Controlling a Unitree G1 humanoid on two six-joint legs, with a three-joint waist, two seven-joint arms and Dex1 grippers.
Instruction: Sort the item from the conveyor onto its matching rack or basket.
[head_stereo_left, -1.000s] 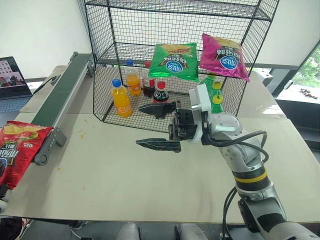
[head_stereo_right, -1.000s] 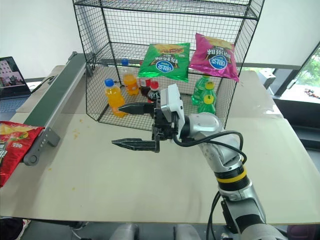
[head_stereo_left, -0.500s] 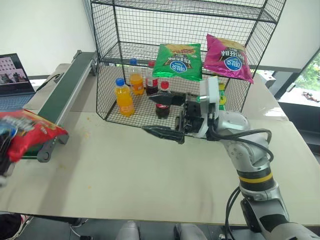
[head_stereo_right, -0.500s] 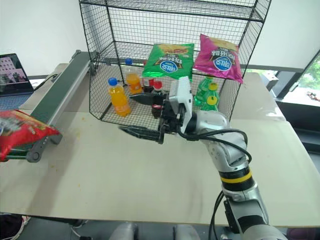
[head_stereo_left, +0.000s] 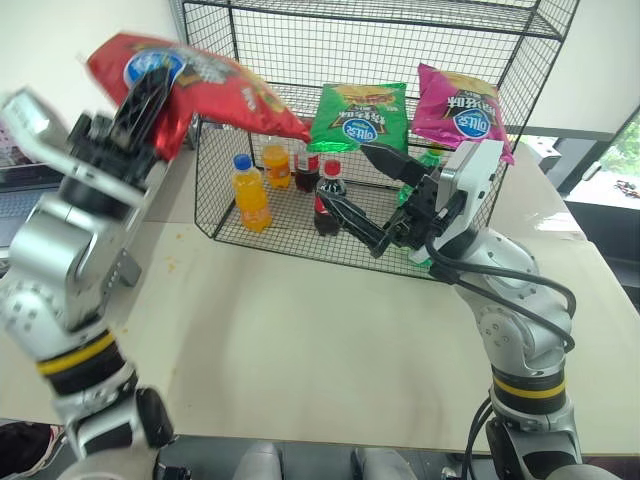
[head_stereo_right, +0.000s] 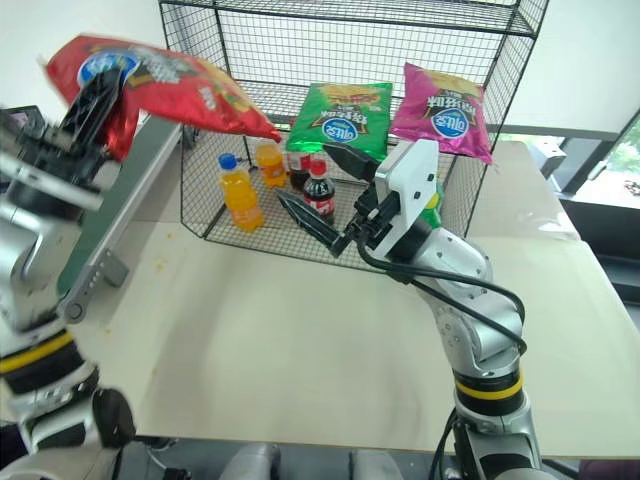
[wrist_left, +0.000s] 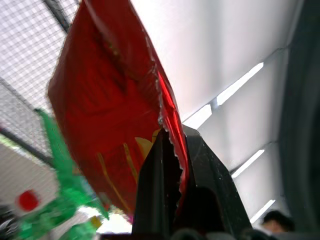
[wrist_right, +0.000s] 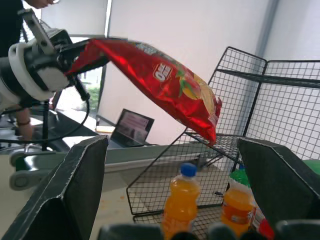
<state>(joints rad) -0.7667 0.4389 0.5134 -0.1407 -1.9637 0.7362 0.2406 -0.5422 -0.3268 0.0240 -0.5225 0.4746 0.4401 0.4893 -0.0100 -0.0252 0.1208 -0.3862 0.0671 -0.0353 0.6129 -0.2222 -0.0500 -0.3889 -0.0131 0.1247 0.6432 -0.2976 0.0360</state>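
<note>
Table: pale top under both my arms, bare in the near half.
Left gripper: raised at near left, its 2 black fingers clamped shut on one end of the red chip bag.
Red chip bag: off the belt and up in the air, held out roughly level; its free end reaches right toward the upper left front of the wire rack, whether touching the mesh I cannot tell. From the left wrist, the foil edge sits pinched between my fingertips.
Right gripper: held up at centre in front of the rack, fingers spread wide and holding nothing, pointing left toward the bag.
Conveyor: dark green belt running near to far along the left, behind my left arm.
Rack, lower shelf: 2 orange bottles at left, 2 dark cola bottles beside them, green bottles partly hidden behind my right gripper.
Rack, middle shelf: green chip bag and magenta chip bag side by side, leaning forward.
Far left: a laptop stands open beyond the conveyor.
</note>
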